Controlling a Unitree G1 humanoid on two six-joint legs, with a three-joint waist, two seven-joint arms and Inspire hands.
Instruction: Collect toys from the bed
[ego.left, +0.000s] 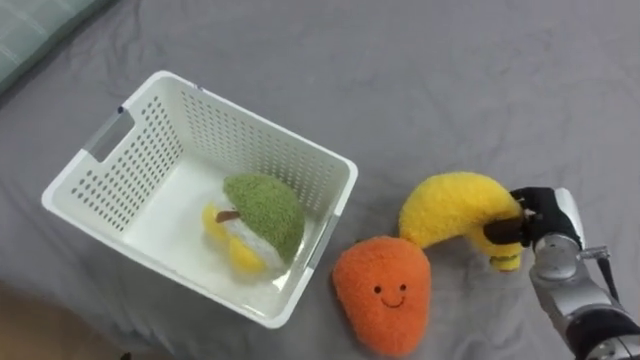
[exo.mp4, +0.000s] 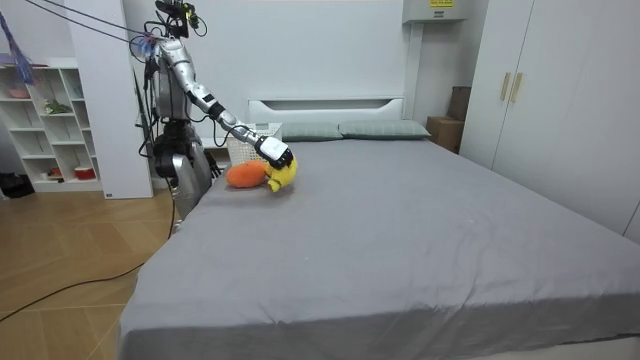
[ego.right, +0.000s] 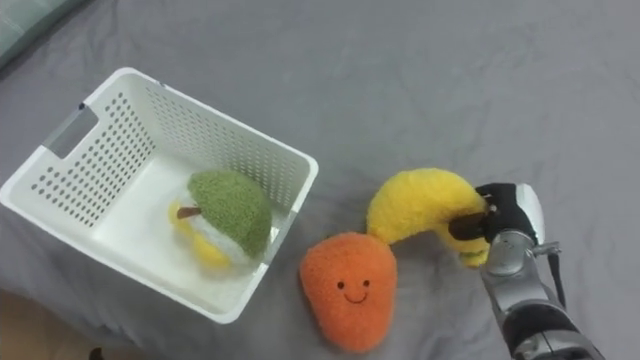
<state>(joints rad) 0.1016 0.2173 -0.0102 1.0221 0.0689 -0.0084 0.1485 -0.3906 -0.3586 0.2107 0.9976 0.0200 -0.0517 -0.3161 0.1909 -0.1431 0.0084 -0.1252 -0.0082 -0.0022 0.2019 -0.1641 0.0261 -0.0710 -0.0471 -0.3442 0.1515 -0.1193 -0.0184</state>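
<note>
Closest to me I see the orange carrot (ego.left: 383, 290) lying on the grey bed (ego.left: 450, 80), down-left of my right hand (ego.left: 538, 225). That hand is clamped on one end of the banana (ego.left: 450, 205), which arches just beside the carrot. Farther left sits the white basket (ego.left: 262, 138), with a green-and-yellow plush (ego.left: 262, 215) inside.

Right hand (ego.left: 537, 226) curled in grasp, arm outstretched.
</note>
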